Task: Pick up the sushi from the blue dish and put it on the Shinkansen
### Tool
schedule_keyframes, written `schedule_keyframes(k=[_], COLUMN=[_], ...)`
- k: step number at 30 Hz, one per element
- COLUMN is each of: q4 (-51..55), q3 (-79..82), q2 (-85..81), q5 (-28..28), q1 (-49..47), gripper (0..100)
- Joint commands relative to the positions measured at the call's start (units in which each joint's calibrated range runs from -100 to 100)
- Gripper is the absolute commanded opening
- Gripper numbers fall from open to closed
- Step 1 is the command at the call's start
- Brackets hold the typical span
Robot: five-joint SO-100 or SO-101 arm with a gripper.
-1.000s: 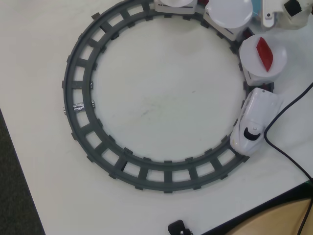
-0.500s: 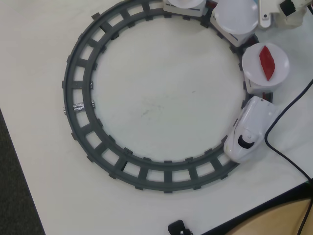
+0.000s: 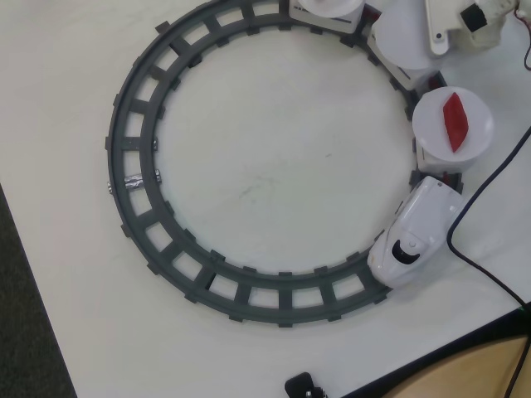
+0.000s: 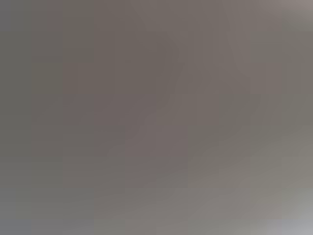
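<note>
On the grey track (image 3: 137, 178), the Shinkansen (image 3: 412, 242) pulls a red-topped plate (image 3: 452, 124).

Overhead view straight down on track (image 3: 133, 178); wrist view blurred grey

Shinkansen (image 3: 411, 245) on track (image 3: 133, 178), lower right | plate cars (image 3: 452, 124) behind it | diamond piece (image 3: 455, 122) on nearest plate
</note>
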Motion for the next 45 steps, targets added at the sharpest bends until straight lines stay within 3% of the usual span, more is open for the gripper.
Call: schedule_keyframes(k=[1,12,18,24,29,37,41,45], q4=[-0.17,1.97,9.08,13.53,17.29,20.12,16.35,9.16], q3=[-2.94,-5.1,-3.21,8.46,22.1,37.27,41.31,51.1], q2=[-0.1,-7.61,-23.15,-43.52,-61.89,-86.61,-95.13,-101.81], q5=[-0.39,-0.39,-2.64,-4.53,-4.53,-4.37,-4.48,-4.43], q1=[0.63,8.73,17.53,22.02,16.92,-0.6,-7.99,-9.4], gripper=[0,2,2,2,2,2,2,1])
